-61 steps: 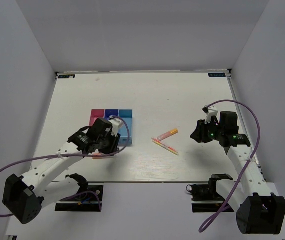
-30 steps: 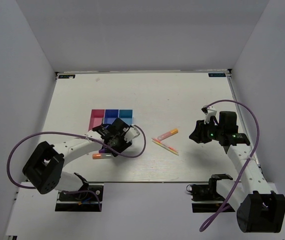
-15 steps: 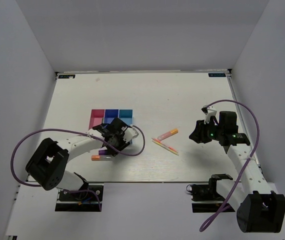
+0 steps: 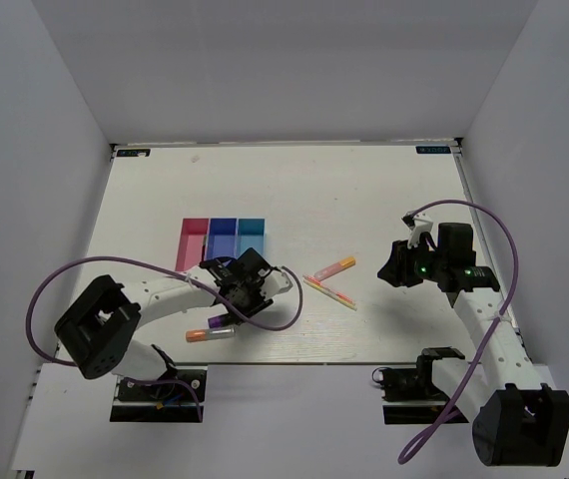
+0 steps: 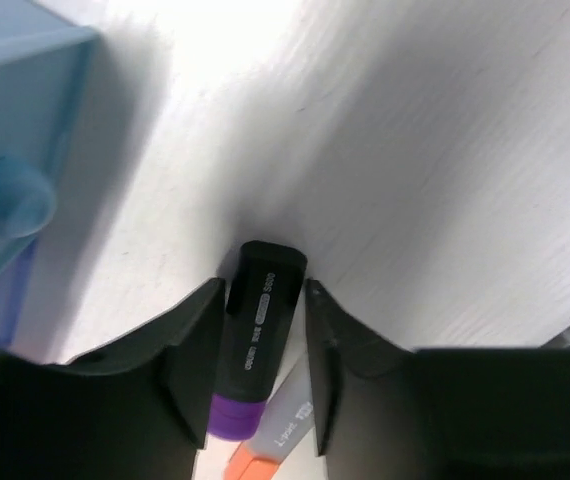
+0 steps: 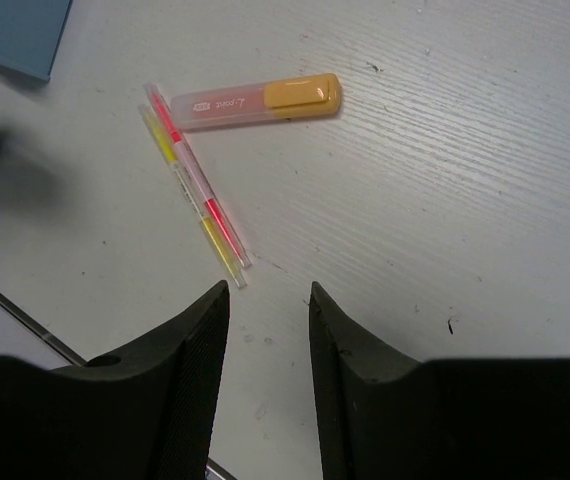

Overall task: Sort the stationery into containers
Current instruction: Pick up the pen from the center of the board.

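Left pincer (image 5: 262,290) is clamped on a stubby black marker (image 5: 258,325) with a purple band. Right pincer (image 6: 267,290) stands apart. The joined pink, dark-blue and light-blue bins (image 4: 223,231) have unclear contents.

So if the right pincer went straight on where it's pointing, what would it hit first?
Probably bare table beside the thin pens' near tips; the right pincer might clip them with one finger. Depth unclear.
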You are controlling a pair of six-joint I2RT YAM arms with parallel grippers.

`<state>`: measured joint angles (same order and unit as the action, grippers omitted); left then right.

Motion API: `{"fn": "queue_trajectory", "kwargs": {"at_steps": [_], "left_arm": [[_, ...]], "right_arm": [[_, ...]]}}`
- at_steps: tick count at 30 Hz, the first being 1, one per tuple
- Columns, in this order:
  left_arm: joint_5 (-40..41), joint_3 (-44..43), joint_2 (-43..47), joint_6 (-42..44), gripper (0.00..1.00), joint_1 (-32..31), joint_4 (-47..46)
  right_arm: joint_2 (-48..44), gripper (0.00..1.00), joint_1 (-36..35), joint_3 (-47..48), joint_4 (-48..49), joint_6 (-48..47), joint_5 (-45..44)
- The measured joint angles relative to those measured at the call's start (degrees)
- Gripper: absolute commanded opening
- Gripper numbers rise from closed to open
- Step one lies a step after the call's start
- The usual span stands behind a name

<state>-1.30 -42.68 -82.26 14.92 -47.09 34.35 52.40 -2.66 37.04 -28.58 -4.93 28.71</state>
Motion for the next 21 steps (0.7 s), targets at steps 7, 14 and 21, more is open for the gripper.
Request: {"fn": "queue_trajectory", "kwargs": {"at_steps": [7,14,21], "left_arm": [[-1.0,-1.0,-1.7,-1.5,0.67,-1.1,-0.1],[-1.3,-2.2,-3.3,-1.8,0.29,-1.9,-0.4],[-0.8,-2.8,-3.7,-1.7,0.21,-2.0,0.2]], "right_arm": [[-0.5,0.41,0.0,0.0,0.0,0.0,0.0],[-0.6,0.41,0.0,0.0,0.0,0.0,0.0],[-0.6,0.41,0.0,0.0,0.0,0.0,0.0]]}}
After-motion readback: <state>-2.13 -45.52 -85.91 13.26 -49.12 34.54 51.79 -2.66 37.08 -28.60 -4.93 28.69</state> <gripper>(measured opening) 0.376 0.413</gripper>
